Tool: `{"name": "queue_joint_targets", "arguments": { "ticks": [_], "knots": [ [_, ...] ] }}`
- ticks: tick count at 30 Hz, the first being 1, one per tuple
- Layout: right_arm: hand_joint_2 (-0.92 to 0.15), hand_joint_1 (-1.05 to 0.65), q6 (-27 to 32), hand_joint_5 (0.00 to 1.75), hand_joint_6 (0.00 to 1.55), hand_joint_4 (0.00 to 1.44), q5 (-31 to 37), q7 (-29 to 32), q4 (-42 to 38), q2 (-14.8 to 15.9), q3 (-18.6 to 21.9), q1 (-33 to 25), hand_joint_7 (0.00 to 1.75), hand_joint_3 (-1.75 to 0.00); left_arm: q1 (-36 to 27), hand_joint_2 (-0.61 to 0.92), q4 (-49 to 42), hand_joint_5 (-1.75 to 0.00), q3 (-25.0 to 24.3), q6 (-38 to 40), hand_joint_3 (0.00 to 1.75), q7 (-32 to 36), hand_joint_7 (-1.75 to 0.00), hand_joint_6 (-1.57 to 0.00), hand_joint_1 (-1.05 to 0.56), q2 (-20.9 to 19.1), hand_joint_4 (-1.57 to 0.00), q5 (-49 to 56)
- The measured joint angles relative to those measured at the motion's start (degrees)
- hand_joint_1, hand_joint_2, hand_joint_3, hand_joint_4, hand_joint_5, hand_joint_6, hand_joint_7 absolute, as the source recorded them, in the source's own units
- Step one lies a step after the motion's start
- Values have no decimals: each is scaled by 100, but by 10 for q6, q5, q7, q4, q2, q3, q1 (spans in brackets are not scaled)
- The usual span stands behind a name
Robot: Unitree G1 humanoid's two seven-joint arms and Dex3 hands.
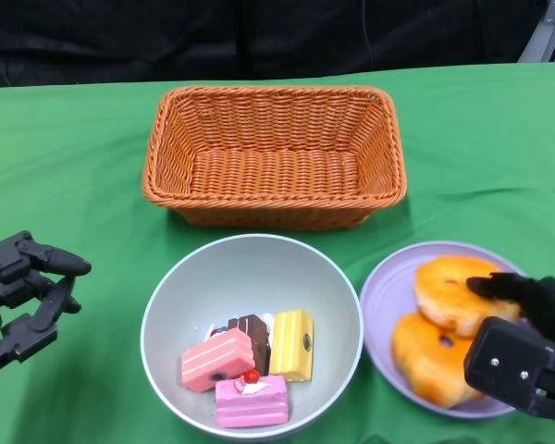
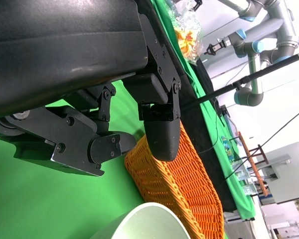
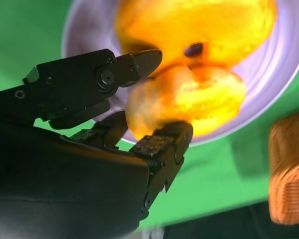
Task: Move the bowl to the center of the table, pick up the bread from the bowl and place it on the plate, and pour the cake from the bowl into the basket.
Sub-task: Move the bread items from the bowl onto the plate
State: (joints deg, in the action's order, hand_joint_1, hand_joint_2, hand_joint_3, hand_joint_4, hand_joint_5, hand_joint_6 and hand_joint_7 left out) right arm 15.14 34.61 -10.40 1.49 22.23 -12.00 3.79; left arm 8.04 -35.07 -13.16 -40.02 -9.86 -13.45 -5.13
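Observation:
A grey bowl (image 1: 250,273) stands in front of me at the table's middle, holding several small cakes (image 1: 250,365) in pink, brown and yellow. Right of it a lilac plate (image 1: 386,301) carries two orange breads, a far bread (image 1: 449,296) and a near bread (image 1: 425,361). My right hand (image 1: 523,356) reaches over the plate. In the right wrist view its fingers (image 3: 139,62) close around one bread (image 3: 189,99) that rests on the plate (image 3: 89,30). My left hand (image 1: 23,296) hovers left of the bowl with its fingers apart, holding nothing.
An orange wicker basket (image 1: 273,153) stands just behind the bowl, also seen as the basket (image 2: 184,184) past my left hand (image 2: 114,99) and the bowl's rim (image 2: 144,221). Green cloth (image 1: 65,166) covers the table. A dark backdrop runs along the far edge.

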Motion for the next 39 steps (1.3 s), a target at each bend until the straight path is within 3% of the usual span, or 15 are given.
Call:
{"name": "queue_joint_targets", "arguments": {
  "ticks": [6,20,29,35,39],
  "knots": [
    [-92,-46,59,0,25,18,-1,-50,82,3,3,-17,0,-3,0,76,0,-138,0,-1,63,1,-102,-83,0,0,-78,3],
    [-92,-45,98,0,20,10,45,3,126,-18,4,-34,0,-11,0,77,0,-140,1,-1,63,1,-105,-82,1,0,-78,5],
    [-92,-47,115,4,30,18,48,-41,127,-13,3,-29,3,-11,0,76,0,-140,5,-1,60,1,-106,-81,0,0,-78,4],
    [-92,-45,112,10,30,31,11,-68,123,-10,8,-24,2,-11,0,78,0,-139,5,-2,61,2,-106,-82,1,0,-79,5],
    [-92,-47,111,7,31,27,0,-75,123,-2,11,-22,2,-11,-1,77,0,-140,5,-1,61,5,-105,-81,1,0,-78,5]
  ]
}}
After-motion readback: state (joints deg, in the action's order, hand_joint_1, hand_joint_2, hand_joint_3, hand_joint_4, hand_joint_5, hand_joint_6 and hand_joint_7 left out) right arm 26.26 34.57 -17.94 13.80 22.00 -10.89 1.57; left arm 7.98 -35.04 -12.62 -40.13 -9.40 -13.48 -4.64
